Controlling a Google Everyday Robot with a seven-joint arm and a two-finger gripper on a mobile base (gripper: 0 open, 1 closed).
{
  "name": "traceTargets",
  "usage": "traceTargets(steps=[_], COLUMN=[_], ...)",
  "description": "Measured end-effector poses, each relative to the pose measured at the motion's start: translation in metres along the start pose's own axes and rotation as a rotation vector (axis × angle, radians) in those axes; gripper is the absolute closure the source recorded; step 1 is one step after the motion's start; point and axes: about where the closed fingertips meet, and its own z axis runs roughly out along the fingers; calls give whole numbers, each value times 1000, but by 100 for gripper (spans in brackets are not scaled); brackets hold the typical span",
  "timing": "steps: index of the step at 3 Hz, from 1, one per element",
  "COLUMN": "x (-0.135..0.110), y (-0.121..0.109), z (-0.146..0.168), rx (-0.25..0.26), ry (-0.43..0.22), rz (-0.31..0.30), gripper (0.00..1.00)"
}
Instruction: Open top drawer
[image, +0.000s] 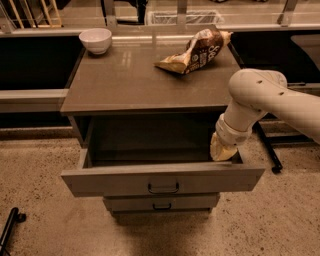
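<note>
The top drawer (163, 180) of the grey-brown cabinet stands pulled out, its wide flat front facing me with a small dark handle (163, 188) at its centre. Its shallow box looks dark and empty. My gripper (221, 151) reaches down from the white arm at the right and dips inside the drawer at its right end, just behind the front panel. A lower drawer (161, 202) shows shut beneath it.
On the cabinet top (125, 85) lie a crumpled brown chip bag (196, 51) at the back right and a white bowl (95, 40) at the back left. A dark counter runs at the left. A black leg with a wheel (272, 167) stands at the right.
</note>
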Motion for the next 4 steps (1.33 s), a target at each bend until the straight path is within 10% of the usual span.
traceTargets(steps=[4], x=[9], y=[2], z=[11], rx=[47], ry=[-30], rz=[60], gripper=[0])
